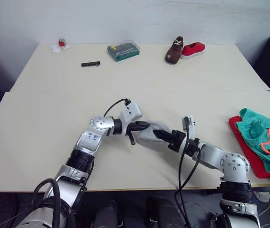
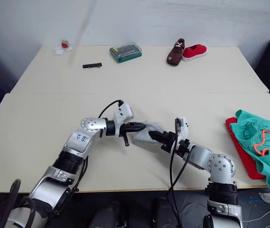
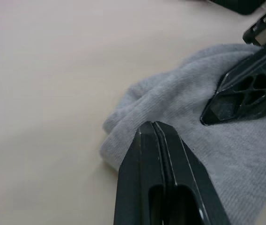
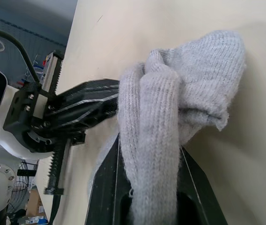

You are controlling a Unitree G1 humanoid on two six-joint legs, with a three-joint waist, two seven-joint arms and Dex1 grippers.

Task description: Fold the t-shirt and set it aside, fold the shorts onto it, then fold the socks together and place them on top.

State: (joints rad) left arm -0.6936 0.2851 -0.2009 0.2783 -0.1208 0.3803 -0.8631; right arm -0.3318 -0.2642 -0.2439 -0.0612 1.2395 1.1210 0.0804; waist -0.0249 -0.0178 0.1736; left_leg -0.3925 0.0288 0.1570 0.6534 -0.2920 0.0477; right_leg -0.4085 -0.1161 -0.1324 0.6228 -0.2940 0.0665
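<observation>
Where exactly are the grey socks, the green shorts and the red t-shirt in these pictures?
the socks (image 1: 153, 134), left eye view: on the grey knit between the two grippers.
the shorts (image 1: 263, 137), left eye view: on the crumpled teal cloth.
the t-shirt (image 1: 239, 135), left eye view: on the red edge showing beside the shorts.

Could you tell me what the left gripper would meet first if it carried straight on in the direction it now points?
Most likely the socks: the left gripper, shut, points right at the grey bundle, with the right gripper just beyond.

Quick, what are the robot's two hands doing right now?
Left gripper: shut, tips over the grey socks, gripping nothing visible.
Right gripper: shut on the socks.
</observation>
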